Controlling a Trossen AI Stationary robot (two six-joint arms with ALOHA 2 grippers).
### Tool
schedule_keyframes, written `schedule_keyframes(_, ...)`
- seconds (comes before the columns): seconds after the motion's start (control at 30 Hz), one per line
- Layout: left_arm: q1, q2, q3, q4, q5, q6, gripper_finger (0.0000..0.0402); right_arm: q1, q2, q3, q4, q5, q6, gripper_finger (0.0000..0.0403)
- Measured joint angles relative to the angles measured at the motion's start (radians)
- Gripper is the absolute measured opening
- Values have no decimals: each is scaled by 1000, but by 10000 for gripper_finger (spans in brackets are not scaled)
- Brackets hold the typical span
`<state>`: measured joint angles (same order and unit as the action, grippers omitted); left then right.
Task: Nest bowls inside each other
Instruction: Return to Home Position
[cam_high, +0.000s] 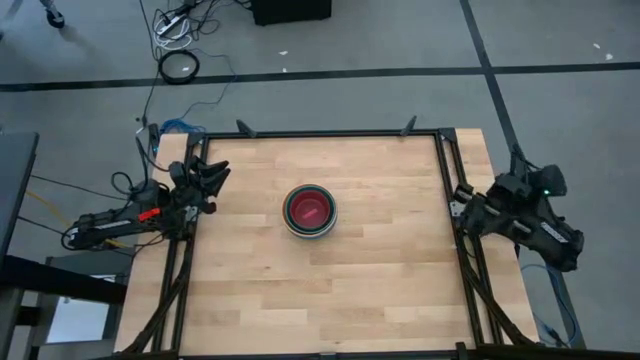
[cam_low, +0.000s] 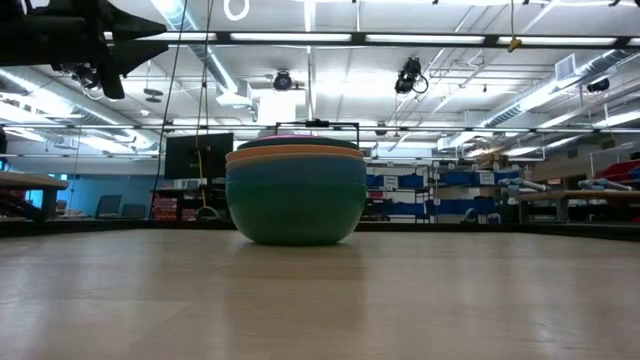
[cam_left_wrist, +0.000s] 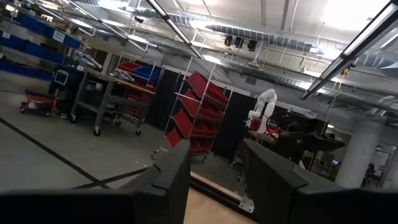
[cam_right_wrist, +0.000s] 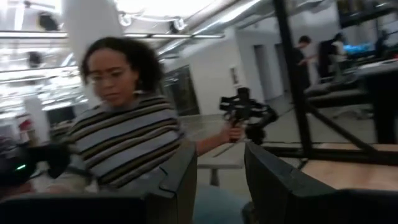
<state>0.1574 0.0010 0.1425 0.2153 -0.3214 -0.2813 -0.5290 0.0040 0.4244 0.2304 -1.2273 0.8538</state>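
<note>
Left gripper and right gripper sit released; nested bowls show mostly rims.

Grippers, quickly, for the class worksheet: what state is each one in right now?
Left gripper: open, holding nothing, at the left edge of the table.
Right gripper: open, holding nothing, at the right edge of the table.
</note>
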Motion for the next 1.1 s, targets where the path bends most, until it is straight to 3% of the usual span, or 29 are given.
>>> schedule_keyframes(0.2,0,0,0,-2,0,-11,152,46,0,-19,13,2,-22,126)
schedule_keyframes(0.37,0,0,0,1,0,-11,152,47,0,-105,4,181,-323,126)
schedule_keyframes(0.43,0,0,0,5,0,-12,152,34,0,-148,30,232,-365,126)
schedule_keyframes(0.57,0,0,0,-1,0,-12,152,0,0,-250,240,229,-219,126)
schedule_keyframes(0.77,0,0,0,0,-1,-7,152,-23,1,-415,762,205,145,126)
schedule_keyframes(1.0,1,0,0,7,-16,-6,152,-32,0,-357,831,184,235,126)
schedule_keyframes(1.1,1,0,0,10,-23,-7,152,-18,0,-362,850,181,347,126)
